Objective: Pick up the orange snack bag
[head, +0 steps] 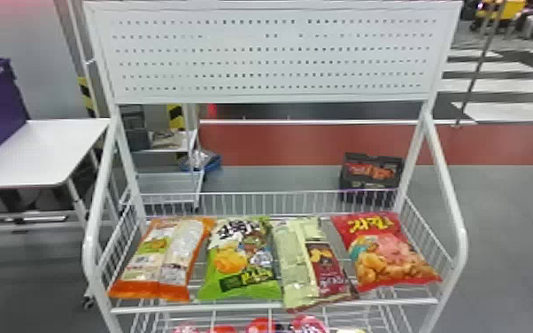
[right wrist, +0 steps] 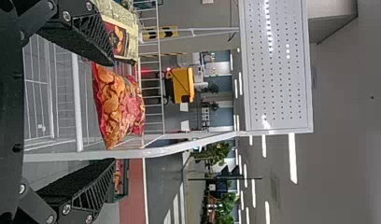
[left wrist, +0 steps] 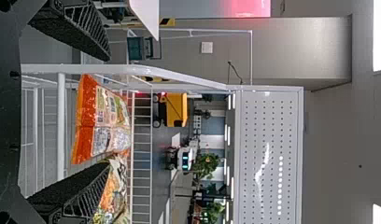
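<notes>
The orange snack bag lies at the left end of the white wire shelf, its printed back facing up and its orange edges showing. In the left wrist view, the orange snack bag is beyond the left gripper, whose two fingers stand wide apart with nothing between them; the bag lies ahead of that gap. The right gripper is also open and empty, facing the red snack bag at the shelf's other end.
Right of the orange bag lie a green bag, a pale green and maroon bag and the red bag. The rack has side rails, a front bar and a perforated back panel. A white table stands left.
</notes>
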